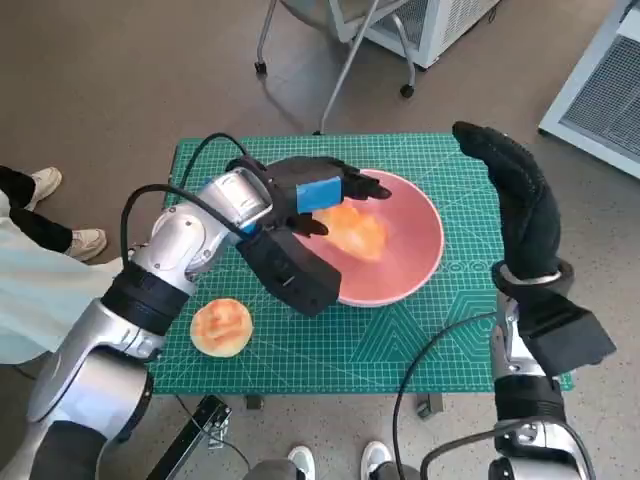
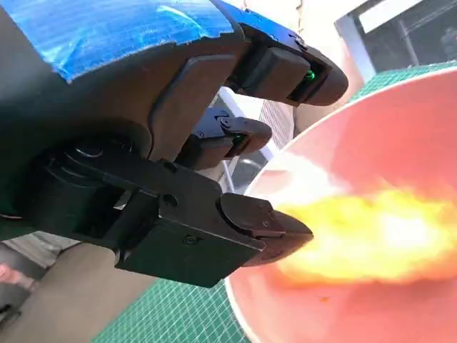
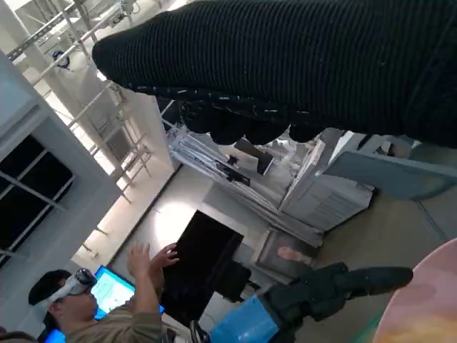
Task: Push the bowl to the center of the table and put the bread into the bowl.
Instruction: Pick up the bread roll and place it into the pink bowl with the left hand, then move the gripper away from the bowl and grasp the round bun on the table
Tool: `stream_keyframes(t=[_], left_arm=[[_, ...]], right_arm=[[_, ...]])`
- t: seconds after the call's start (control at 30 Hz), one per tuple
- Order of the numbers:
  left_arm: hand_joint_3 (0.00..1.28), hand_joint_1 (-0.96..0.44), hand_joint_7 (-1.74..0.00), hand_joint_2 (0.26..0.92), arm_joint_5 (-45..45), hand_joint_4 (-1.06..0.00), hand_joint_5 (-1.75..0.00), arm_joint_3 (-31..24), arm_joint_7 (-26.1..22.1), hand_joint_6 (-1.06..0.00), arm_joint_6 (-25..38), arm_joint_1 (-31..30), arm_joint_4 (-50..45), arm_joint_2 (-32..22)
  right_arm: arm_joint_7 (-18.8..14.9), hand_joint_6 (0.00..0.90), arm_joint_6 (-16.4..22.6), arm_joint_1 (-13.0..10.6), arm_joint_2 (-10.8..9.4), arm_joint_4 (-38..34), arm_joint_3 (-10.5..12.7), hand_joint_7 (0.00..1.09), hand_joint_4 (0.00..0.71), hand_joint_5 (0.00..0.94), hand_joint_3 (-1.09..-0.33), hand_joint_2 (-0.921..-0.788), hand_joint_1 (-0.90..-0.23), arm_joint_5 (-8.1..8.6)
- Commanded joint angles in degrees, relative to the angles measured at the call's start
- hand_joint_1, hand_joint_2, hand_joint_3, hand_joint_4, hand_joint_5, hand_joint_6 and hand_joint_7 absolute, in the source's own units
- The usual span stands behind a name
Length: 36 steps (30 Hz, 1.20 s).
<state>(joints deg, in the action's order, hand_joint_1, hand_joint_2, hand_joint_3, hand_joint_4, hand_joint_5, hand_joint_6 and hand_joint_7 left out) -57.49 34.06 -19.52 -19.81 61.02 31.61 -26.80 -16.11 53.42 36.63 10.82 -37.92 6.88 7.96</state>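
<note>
A pink bowl (image 1: pixel 420 245) (image 2: pixel 407 121) sits right of the middle of the green cutting mat (image 1: pixel 330 350). One orange-brown bread (image 1: pixel 357 231) (image 2: pixel 371 236) lies inside it, on its left half. My left hand (image 1: pixel 322 194) (image 2: pixel 178 164) hovers over the bowl's left rim with fingers spread; its thumb tip is right beside that bread but not closed on it. A second round bread (image 1: pixel 221 327) rests on the mat at the front left. My gloved right hand (image 1: pixel 517 195) (image 3: pixel 300 64) stands raised just right of the bowl, fingers extended, holding nothing.
A cable loops over my left forearm (image 1: pixel 170 250). A wheeled chair (image 1: pixel 340 40) and white cabinets stand on the floor beyond the table. A person's shoes (image 1: pixel 70 240) show at the left. The right wrist view shows a person (image 3: pixel 93 314) with raised hands.
</note>
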Motion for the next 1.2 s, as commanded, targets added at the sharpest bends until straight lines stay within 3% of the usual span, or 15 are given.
stream_keyframes(t=[0.03,0.37,0.6,0.73,0.97,1.2], left_arm=[[0.29,0.14,-0.08,0.921,1.6,-0.25,-0.03,-1.5,1.4,-0.45,-1.0,-0.9,-1.7,-1.9],[0.24,0.15,-0.06,0.921,9.2,-0.41,-0.03,-8.1,-3.9,-0.6,-1.7,-5.1,-13.1,-7.8],[0.16,0.14,-0.03,0.912,16.6,-0.45,-0.01,-14.8,-10.9,-0.62,-0.9,-10.6,-25.5,-13.7],[0.09,0.11,-0.01,0.865,21.6,-0.46,0.0,-19.3,-13.9,-0.62,-2.0,-15.1,-31.9,-18.3],[0.02,0.01,0.0,0.762,28.8,-0.38,0.0,-27.1,-19.7,-0.55,-2.1,-23.2,-39.8,-26.8],[0.0,-0.02,0.0,0.725,31.3,-0.27,0.0,-32.7,-26.3,-0.44,2.2,-31.0,-47.9,-32.8]], right_arm=[[0.0,0.042,-0.9,-1.5,-0.2,0.2,-0.1,0.82,0.362,0.003,-0.737,-0.921,-0.634,-0.04],[0.2,0.04,-1.0,-1.5,-0.2,0.4,-0.2,0.83,0.357,0.0,-0.742,-0.921,-0.622,-0.59],[0.6,0.036,-1.1,-1.4,-0.4,0.8,-0.4,0.83,0.355,0.0,-0.746,-0.921,-0.608,-1.2],[0.7,0.034,-1.3,-1.4,-0.4,1.1,-0.5,0.83,0.354,0.0,-0.75,-0.921,-0.596,-1.2],[0.7,0.033,-2.0,-1.2,-0.3,1.7,-0.6,0.84,0.354,0.0,-0.755,-0.921,-0.606,-1.3],[0.2,0.038,-2.7,-0.8,-0.4,2.0,-0.7,0.84,0.354,0.0,-0.757,-0.921,-0.615,-0.79]])
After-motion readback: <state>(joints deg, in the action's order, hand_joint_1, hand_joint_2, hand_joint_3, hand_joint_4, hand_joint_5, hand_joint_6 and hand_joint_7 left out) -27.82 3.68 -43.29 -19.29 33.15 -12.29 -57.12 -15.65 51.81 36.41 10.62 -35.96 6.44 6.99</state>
